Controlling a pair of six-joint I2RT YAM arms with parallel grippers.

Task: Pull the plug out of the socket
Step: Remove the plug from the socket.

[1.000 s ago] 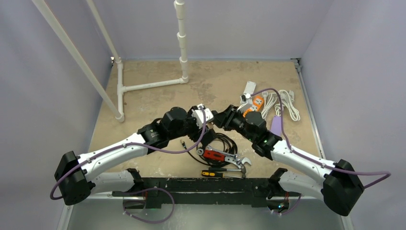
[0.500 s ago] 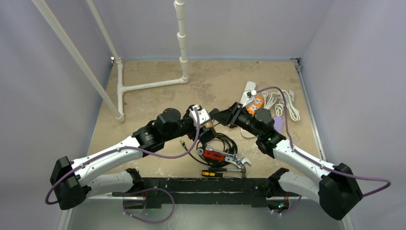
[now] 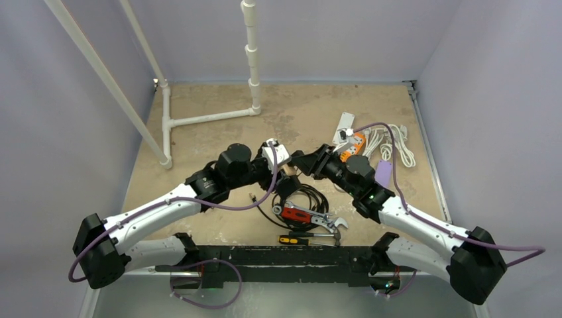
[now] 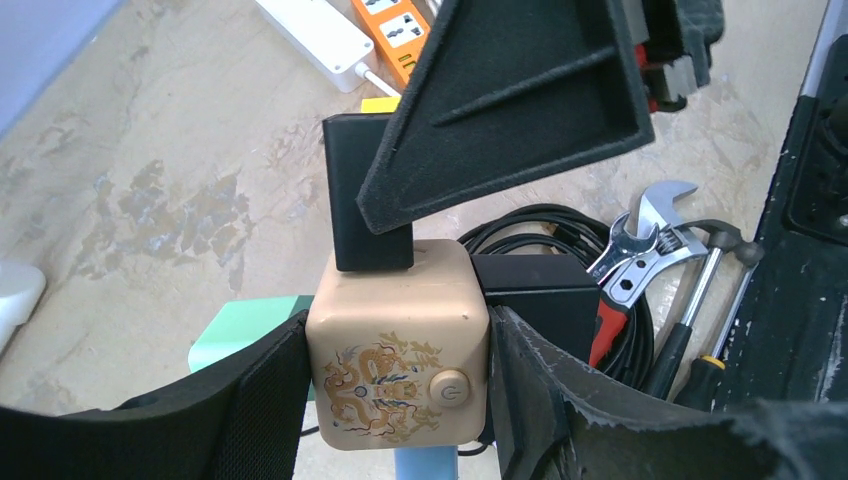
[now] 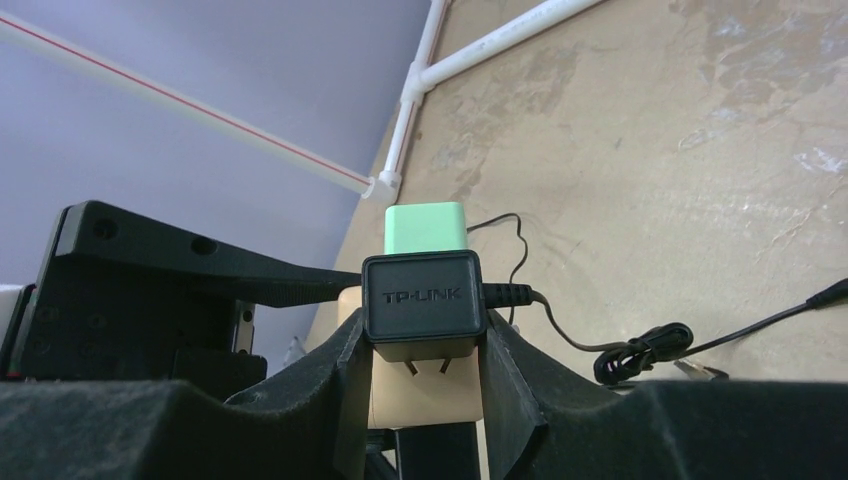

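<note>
As seen from above, a white pipe frame [image 3: 199, 120] is found at ten o'clock on the table [image 3: 298, 106], well apart from both arms. Toward the middle, the left gripper [image 4: 397, 340] is closed at a moderate width on a beige socket cube [image 4: 398, 350], whose sides are pressed by the two padded fingers [image 4: 262, 395]. A dragon print and a round button are shown on the face turned to the wrist camera. A pale green adapter [image 4: 232, 338] is seen at nine o'clock of the cube and a second black block [image 4: 535, 292] at three o'clock, both touching it. At twelve o'clock of the cube, a black plug [image 5: 423, 298] marked TP-LINK is clamped by the right gripper [image 5: 423, 352], which is set narrow around it. A short strip of bare prongs [image 5: 410, 368] is shown between the plug body and the cube; whether their tips sit inside the socket cannot be told. A coil of black cable [image 3: 306, 194] is laid on the table at five o'clock of the cube. A red-handled wrench [image 3: 299, 213], a hammer [image 3: 335, 233] and a screwdriver [image 3: 289, 239] are gathered at its six o'clock side. Farther right, at two o'clock, a white power strip [image 3: 344, 124], an orange power strip [image 3: 356, 140] and a bundle of white cable [image 3: 396, 142] are grouped near the wall.
</note>
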